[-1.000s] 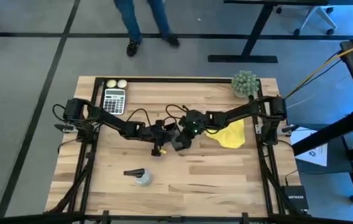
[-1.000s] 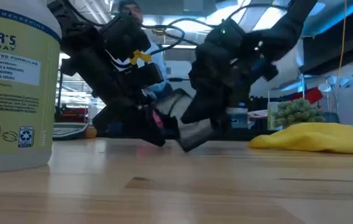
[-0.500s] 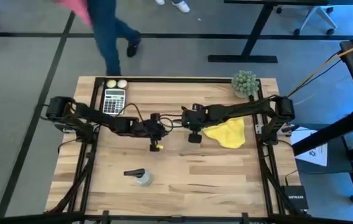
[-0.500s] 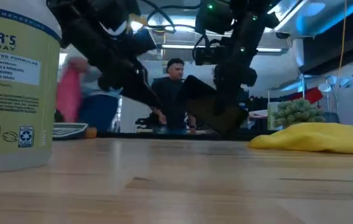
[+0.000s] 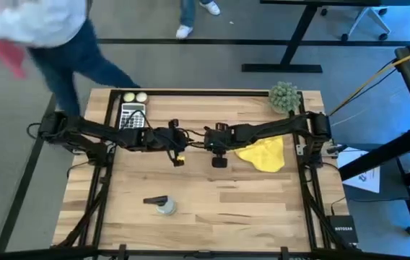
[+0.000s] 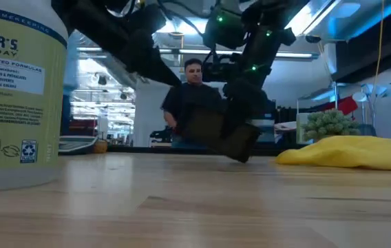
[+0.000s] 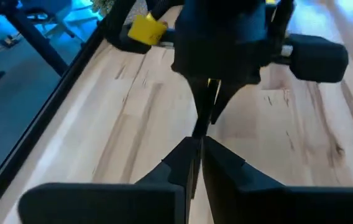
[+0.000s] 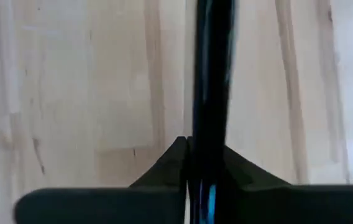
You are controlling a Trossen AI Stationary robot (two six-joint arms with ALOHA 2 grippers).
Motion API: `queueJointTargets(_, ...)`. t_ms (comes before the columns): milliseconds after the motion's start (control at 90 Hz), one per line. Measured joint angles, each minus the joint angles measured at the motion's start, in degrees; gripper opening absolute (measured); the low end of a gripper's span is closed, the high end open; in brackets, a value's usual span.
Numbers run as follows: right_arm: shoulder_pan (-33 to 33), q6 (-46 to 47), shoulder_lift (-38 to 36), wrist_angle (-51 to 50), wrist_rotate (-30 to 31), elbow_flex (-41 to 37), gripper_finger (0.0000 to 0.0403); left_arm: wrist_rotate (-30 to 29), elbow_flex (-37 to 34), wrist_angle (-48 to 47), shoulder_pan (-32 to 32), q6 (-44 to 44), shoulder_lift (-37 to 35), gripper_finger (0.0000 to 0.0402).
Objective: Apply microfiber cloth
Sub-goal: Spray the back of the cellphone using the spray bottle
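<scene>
The right claw (image 5: 219, 160), clamped on a thin black phone (image 8: 210, 93), hangs at nine o'clock from the untouched yellow cloth (image 5: 264, 154); the left claw (image 7: 196, 163) is clamped on the phone too. Wiping is not yet begun.

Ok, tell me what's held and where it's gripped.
The right gripper pinches a thin dark slab, seemingly a phone, across its flat faces at one end. The left gripper pinches the slab's other end. The microfiber cloth lies unheld.

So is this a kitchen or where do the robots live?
Not a kitchen; it looks like a robot lab or workshop. Two arms are bolted to a wooden table, a person is behind it, and desks and rows of ceiling lights fill a big open room.
</scene>
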Motion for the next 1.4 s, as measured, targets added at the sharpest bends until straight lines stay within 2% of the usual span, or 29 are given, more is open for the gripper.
queueJointTargets(222,0.00,-0.06,0.14,1.02,-1.50,-0.33,0.0108,0.05,0.02,-1.12,-0.14,-0.75,-0.02,0.0015)
queueJointTargets(467,0.00,0.09,0.10,1.55,-1.43,-1.41,0.0143,0.31,0.02,-1.36,-0.14,-0.74,-0.02,0.0015)
queueJointTargets(600,0.00,-0.03,0.10,2.32,-0.88,-1.43,0.0150,0.31,0.02,-1.32,-0.14,-0.98,-0.02,0.0015)
queueJointTargets(867,-0.07,-3.30,0.36,2.68,3.90,-1.43,0.0152,0.36,0.02,-1.76,-0.14,-1.27,0.03,0.0015)
queueJointTargets(1100,-0.04,1.70,-4.09,-9.92,2.20,-1.69,0.0152,0.16,0.02,-8.35,-0.14,-3.03,-0.51,0.0015)
queueJointTargets(1300,-1.07,6.14,-12.65,-4.37,1.36,-11.00,0.0152,-0.77,0.11,-15.15,1.42,-5.94,-3.34,0.0015)
queueJointTargets(1400,-3.23,11.27,-16.58,5.94,0.33,-18.74,0.0152,1.39,0.04,-16.29,3.51,-5.92,-1.77,0.0015)
